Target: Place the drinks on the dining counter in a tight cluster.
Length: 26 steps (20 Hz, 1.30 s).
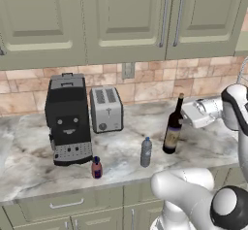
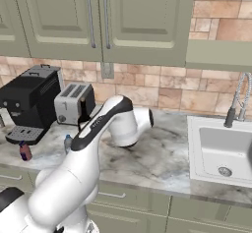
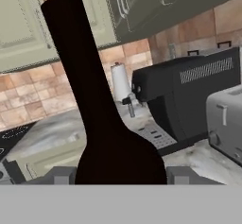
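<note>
The end effector (image 1: 181,118) is closed around the upper body of the upright wine bottle (image 1: 172,128), which stands on the marble surface (image 1: 121,149) near the water bottle (image 1: 146,152).

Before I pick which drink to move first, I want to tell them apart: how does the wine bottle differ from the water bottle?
The wine bottle is tall and dark, with a label; the water bottle is shorter, clear grey, with a blue cap. The wine bottle has a long thin neck; the water bottle is stubby. The pincer is at the wine bottle's upper body; the water bottle stands free. Both stand upright on the marble counter.
</note>
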Tool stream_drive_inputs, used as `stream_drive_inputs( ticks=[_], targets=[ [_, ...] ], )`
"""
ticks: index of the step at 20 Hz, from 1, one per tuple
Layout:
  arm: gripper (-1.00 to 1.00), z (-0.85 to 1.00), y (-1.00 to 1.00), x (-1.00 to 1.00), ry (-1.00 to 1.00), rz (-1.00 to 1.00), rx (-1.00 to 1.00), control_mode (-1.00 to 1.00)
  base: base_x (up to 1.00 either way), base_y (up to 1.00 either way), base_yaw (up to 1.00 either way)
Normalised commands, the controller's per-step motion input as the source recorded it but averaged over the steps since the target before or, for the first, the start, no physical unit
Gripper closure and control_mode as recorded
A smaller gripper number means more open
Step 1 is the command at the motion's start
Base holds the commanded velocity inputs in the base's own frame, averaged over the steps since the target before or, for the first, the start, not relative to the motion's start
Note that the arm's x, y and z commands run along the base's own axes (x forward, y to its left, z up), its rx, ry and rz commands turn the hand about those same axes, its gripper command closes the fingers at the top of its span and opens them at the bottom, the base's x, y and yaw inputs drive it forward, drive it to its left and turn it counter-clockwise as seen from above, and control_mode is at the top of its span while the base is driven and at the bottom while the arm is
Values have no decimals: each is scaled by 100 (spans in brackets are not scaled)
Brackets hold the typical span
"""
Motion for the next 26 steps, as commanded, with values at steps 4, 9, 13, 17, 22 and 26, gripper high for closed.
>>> stream_drive_inputs(
  ticks=[4, 9, 13, 17, 22, 26],
  targets=[
    [100, 29, 0, -54, -1, 0, 0, -100, 0, 0, 0],
    [100, 13, 0, -32, 0, 0, 0, -100, 0, 0, 0],
    [100, 9, 0, -14, 0, 0, 0, -100, 0, 0, 0],
    [100, 0, 0, -3, 0, 0, 0, -100, 0, 0, 0],
    [100, 0, 0, 0, 0, 0, 0, 100, -10, -4, -3],
    [100, 0, 0, 0, 0, 0, 0, 100, -56, -5, -24]
  ],
)
